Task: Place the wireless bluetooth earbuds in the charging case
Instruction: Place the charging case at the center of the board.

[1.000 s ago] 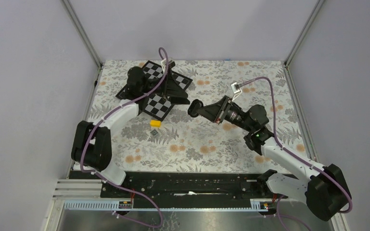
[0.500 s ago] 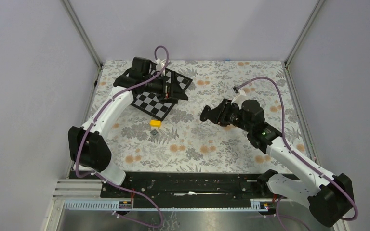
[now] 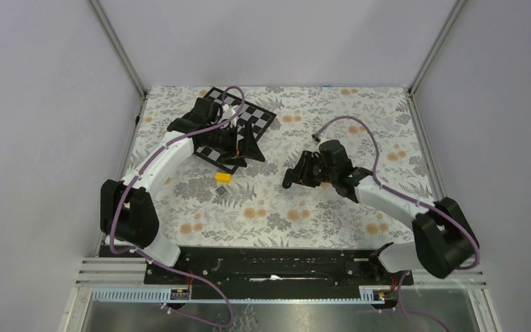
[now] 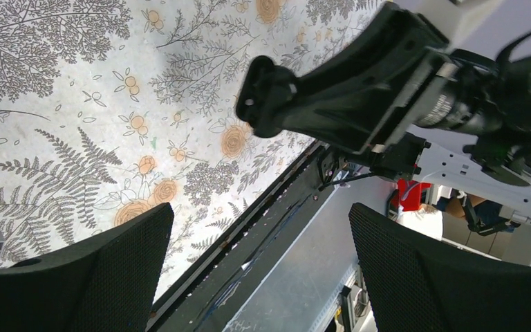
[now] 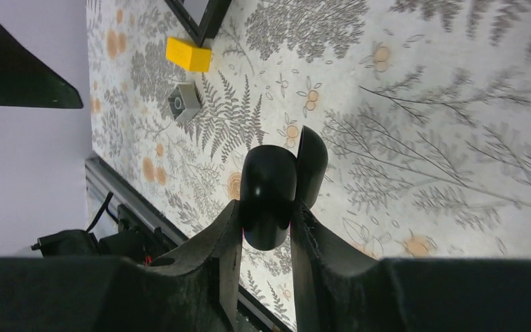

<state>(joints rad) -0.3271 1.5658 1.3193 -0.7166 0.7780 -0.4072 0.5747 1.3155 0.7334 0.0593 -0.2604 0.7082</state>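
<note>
Charging case [image 5: 268, 190], black and glossy, is clamped between the fingers [image 5: 227, 238] of the right gripper [image 5: 266, 216] over the floral desk [image 5: 422, 138]. Its long axis runs out along them, with what seems its lid [image 5: 312, 162] swung open. Left gripper [image 4: 259, 277] is spread wide, nothing held.
</note>
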